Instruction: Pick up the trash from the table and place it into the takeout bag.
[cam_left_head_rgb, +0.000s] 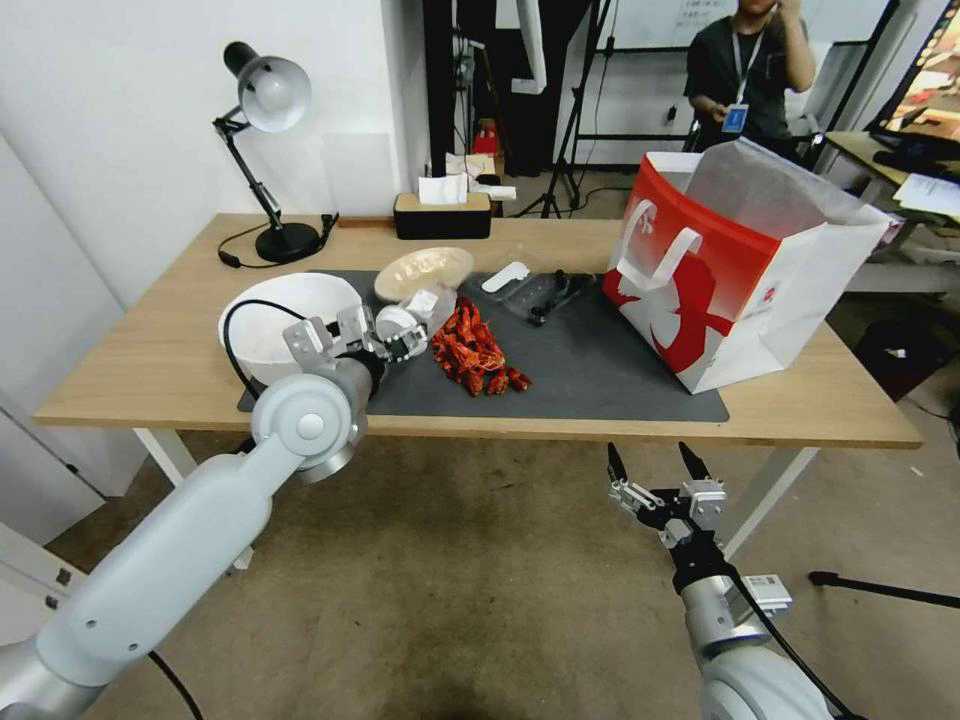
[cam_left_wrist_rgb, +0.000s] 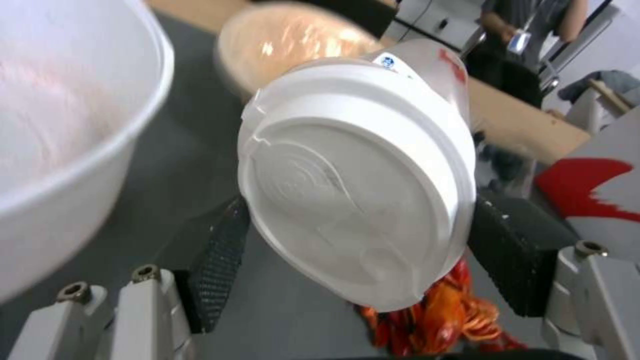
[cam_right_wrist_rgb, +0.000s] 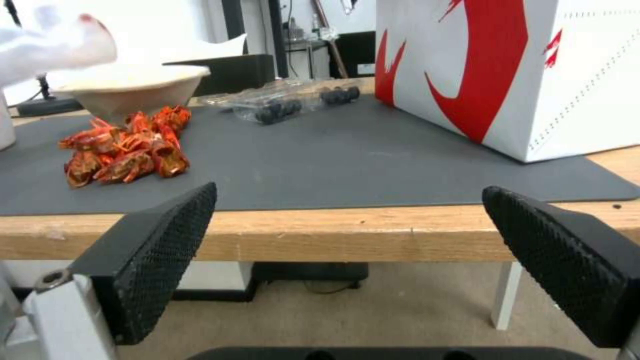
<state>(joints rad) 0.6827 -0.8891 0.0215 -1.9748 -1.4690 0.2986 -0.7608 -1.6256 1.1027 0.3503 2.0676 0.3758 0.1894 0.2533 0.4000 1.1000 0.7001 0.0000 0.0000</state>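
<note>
My left gripper (cam_left_head_rgb: 402, 338) is shut on the white-lidded clear cup (cam_left_head_rgb: 418, 310), tilted just above the dark mat (cam_left_head_rgb: 600, 370); its lid (cam_left_wrist_rgb: 353, 185) sits between the black pads (cam_left_wrist_rgb: 220, 260). Red shells (cam_left_head_rgb: 476, 352) lie heaped beside it, and a beige shallow bowl (cam_left_head_rgb: 425, 270) sits behind. A knotted clear bag (cam_left_head_rgb: 545, 295) with dark contents lies mid-mat. The takeout bag (cam_left_head_rgb: 730, 280) stands open on the table's right end. My right gripper (cam_left_head_rgb: 650, 455) hangs open and empty in front of the table's front edge (cam_right_wrist_rgb: 347, 235), facing the shells (cam_right_wrist_rgb: 127, 150) and the bag (cam_right_wrist_rgb: 520, 75).
A large white bowl (cam_left_head_rgb: 285, 320) stands at the mat's left end, close beside my left wrist. A black desk lamp (cam_left_head_rgb: 265, 150) and a dark tissue box (cam_left_head_rgb: 442, 215) stand along the table's (cam_left_head_rgb: 150, 350) far edge. A small white piece (cam_left_head_rgb: 505, 277) lies near the beige bowl.
</note>
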